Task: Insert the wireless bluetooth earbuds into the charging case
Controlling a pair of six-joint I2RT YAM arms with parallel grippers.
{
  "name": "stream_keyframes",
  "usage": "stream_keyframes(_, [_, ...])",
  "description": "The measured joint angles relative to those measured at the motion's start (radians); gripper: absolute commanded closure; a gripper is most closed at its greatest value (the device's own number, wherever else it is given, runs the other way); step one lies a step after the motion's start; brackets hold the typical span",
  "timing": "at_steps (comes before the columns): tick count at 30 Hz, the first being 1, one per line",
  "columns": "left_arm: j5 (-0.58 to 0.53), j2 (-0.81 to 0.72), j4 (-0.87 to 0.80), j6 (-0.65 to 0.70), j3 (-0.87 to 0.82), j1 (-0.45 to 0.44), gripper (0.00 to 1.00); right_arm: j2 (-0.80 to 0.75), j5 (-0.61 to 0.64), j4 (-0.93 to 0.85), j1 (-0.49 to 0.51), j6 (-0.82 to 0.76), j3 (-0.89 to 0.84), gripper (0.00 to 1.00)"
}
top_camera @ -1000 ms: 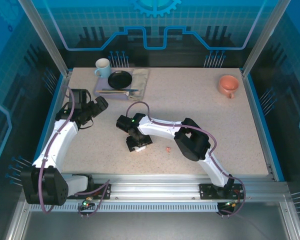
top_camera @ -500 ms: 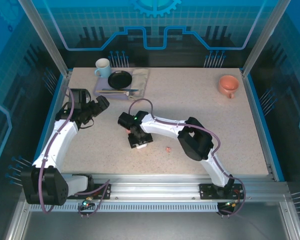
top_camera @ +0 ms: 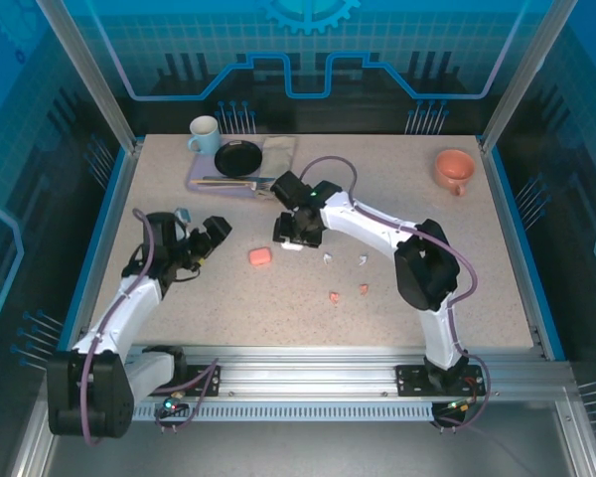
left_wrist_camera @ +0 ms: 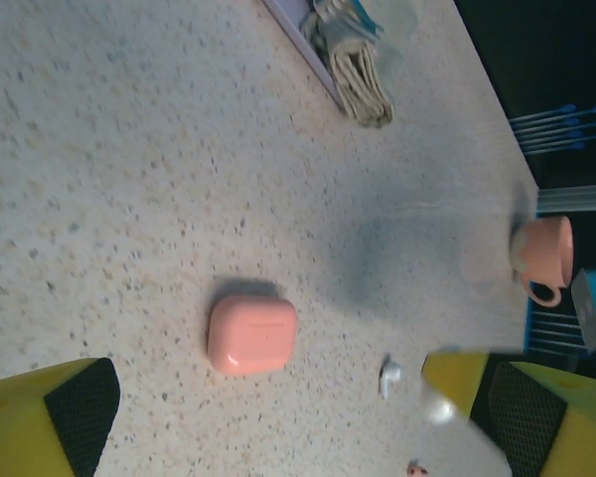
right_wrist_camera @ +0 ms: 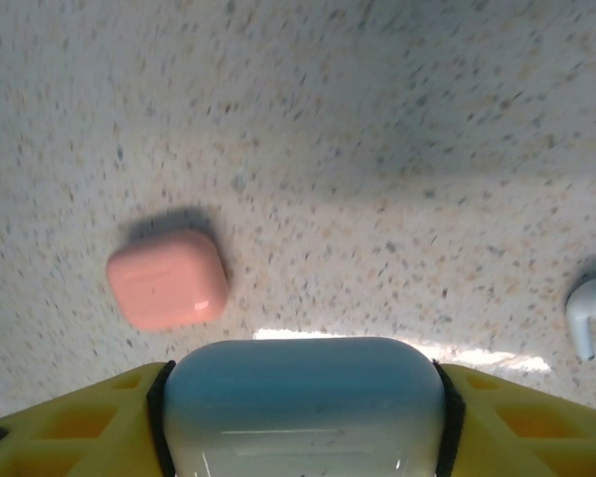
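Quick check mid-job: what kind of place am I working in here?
Likely a lab robot cell: an aluminium mounting rail, blue printed wall panels, and staged tableware like the orange mug.

jaws clamp white case [right_wrist_camera: 305, 407] | pink case [right_wrist_camera: 167, 279] left | white earbud [right_wrist_camera: 589, 316] right

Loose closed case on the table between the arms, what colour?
The case is salmon pink, clearest in the left wrist view.
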Motion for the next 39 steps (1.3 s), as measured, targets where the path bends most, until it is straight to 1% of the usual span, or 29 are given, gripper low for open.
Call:
stream_keyframes(3, [0.033,-0.046,0.153,-0.066,-0.126,-0.014,0.01,0.0,-0.031,0.021,-0.032,0.051,0.0,0.39])
stream_keyframes(6, [0.037,-0.056,0.274,-0.103,-0.204,-0.074,0.01,0.0,-0.066,0.048,-0.049,0.104,0.0,0.39])
stream_keyframes(10, [0.021,-0.026,0.396,-0.111,-0.222,-0.216,0.01,0.0,-0.109,0.077,-0.06,0.167,-0.001,0.39])
stream_keyframes(12, [0.016,0.006,0.449,-0.108,-0.222,-0.272,0.02,0.0,-0.126,0.091,-0.064,0.195,-0.001,0.39])
stream_keyframes(16, [-0.011,0.071,0.525,-0.098,-0.221,-0.338,0.06,0.0,-0.155,0.104,-0.077,0.248,-0.001,0.39])
stream_keyframes(19, [-0.04,0.108,0.57,-0.093,-0.22,-0.369,0.1,0.0,-0.177,0.12,-0.083,0.286,-0.001,0.39])
stream_keyframes(22, [-0.064,0.153,0.607,-0.089,-0.206,-0.398,0.16,0.001,-0.201,0.14,-0.084,0.321,-0.001,0.39])
stream_keyframes(27, [-0.103,0.225,0.672,-0.074,-0.171,-0.424,0.22,0.002,-0.231,0.16,-0.084,0.365,-0.001,0.39])
stream_keyframes(39, [-0.159,0.349,0.763,-0.068,-0.092,-0.439,0.33,0.002,-0.276,0.195,-0.084,0.42,-0.007,0.39])
